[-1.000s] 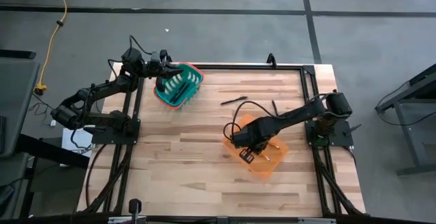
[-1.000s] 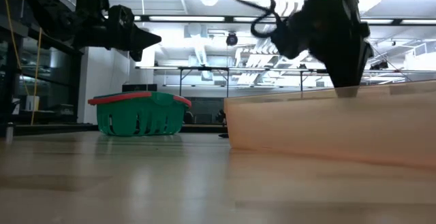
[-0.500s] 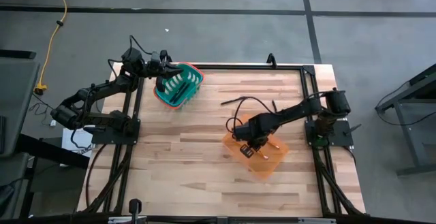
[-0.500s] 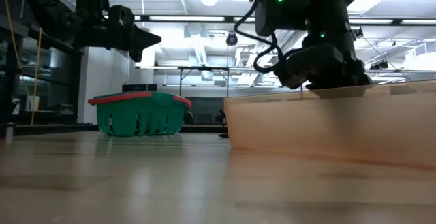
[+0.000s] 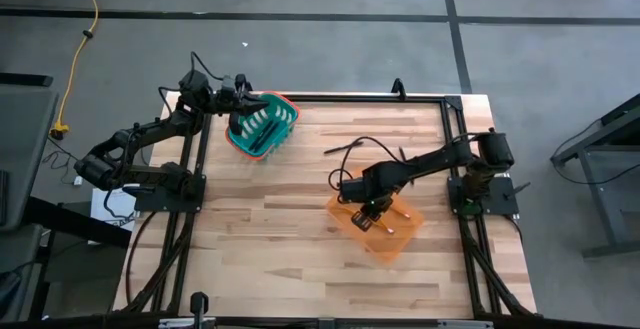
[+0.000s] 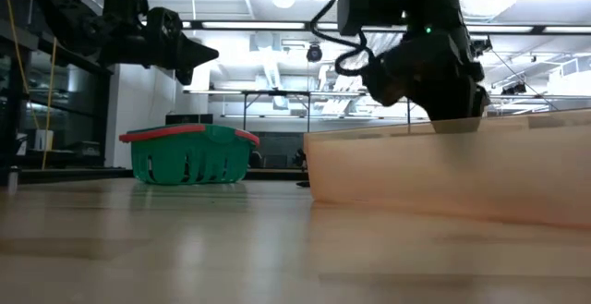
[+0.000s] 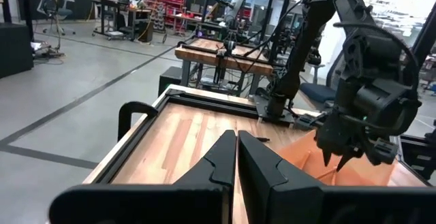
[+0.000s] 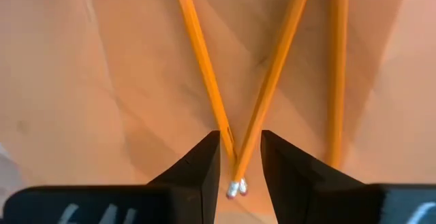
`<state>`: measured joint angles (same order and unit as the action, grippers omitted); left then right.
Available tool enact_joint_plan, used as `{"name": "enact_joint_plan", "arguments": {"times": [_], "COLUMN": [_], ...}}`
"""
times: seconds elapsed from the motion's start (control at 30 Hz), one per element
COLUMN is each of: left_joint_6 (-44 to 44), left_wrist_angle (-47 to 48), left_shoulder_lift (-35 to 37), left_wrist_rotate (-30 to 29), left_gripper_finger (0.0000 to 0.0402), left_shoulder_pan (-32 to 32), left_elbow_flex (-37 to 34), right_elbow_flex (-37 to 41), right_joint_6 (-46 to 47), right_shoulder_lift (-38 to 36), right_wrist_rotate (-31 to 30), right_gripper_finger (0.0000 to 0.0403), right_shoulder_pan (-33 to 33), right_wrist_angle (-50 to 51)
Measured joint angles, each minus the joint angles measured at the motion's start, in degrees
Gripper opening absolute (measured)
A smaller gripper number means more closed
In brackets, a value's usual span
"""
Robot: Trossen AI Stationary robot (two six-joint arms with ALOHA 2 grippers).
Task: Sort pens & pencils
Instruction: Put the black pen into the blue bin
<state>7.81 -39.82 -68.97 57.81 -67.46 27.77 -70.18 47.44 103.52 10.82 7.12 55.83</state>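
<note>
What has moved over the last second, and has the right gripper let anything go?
The right gripper has come down a little over the orange basket. It is open, with three pencils lying in the basket beneath it; no release shows in these pictures. The left gripper stays shut above the green basket, and both baskets and the pens on the table have not shifted.

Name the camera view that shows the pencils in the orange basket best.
The right wrist view: three pencils fill the frame, lying on the orange basket floor ahead of the right gripper. The high view shows only faint lines under the arm; the low view only the basket's wall; the left wrist view only the basket, far off.
</note>
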Motion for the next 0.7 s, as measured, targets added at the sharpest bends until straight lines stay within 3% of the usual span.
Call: {"name": "enact_joint_plan", "arguments": {"times": [0.33, 0.7], "left_joint_6": [0.0, 0.0], "left_wrist_angle": [0.6, 1.8], "left_shoulder_lift": [0.0, 0.0], "left_wrist_rotate": [0.0, 0.0], "left_gripper_finger": [0.0005, 0.0005], "left_shoulder_pan": [0.0, 0.0], "left_elbow_flex": [0.0, 0.0], "right_elbow_flex": [-5.9, -5.9], "right_joint_6": [-6.3, -11.5], "right_shoulder_lift": [-6.1, -12.4], "right_wrist_rotate": [-7.1, -12.2], "right_gripper_finger": [0.0099, 0.0099], "right_shoulder_pan": [-2.9, -14.6], "right_wrist_angle": [5.6, 14.1]}}
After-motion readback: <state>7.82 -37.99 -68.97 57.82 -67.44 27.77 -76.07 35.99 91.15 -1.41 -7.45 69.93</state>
